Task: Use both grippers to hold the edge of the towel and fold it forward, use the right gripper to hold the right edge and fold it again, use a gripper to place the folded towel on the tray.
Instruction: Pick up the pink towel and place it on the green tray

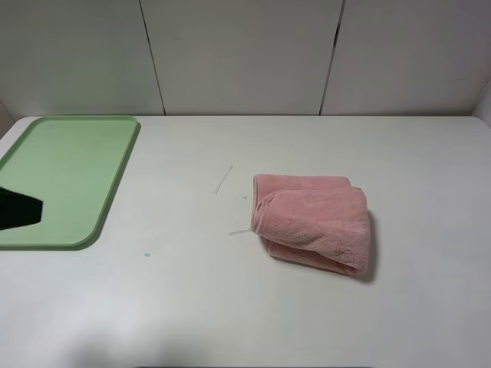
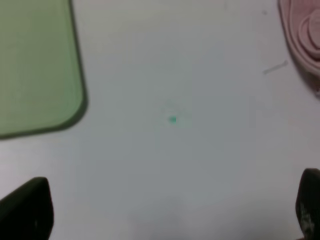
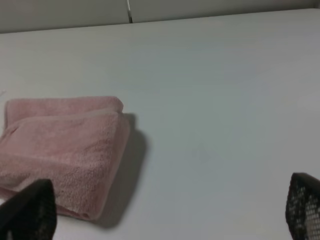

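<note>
A pink towel [image 1: 313, 221] lies folded into a thick bundle on the white table, right of the middle. It also shows in the left wrist view [image 2: 302, 35] and the right wrist view [image 3: 65, 145]. A light green tray [image 1: 61, 176] lies at the far left, with nothing in it; its corner shows in the left wrist view [image 2: 35, 65]. My left gripper [image 2: 172, 210] is open and holds nothing, mostly out of the head view. A dark part of it [image 1: 19, 208] shows over the tray's left edge. My right gripper [image 3: 170, 210] is open and holds nothing, near the towel's right side.
A small teal speck [image 1: 146, 254] marks the table in front of the tray, also seen in the left wrist view [image 2: 172, 119]. Two loose threads [image 1: 223, 180] lie left of the towel. White wall panels [image 1: 245, 54] close the table's far edge.
</note>
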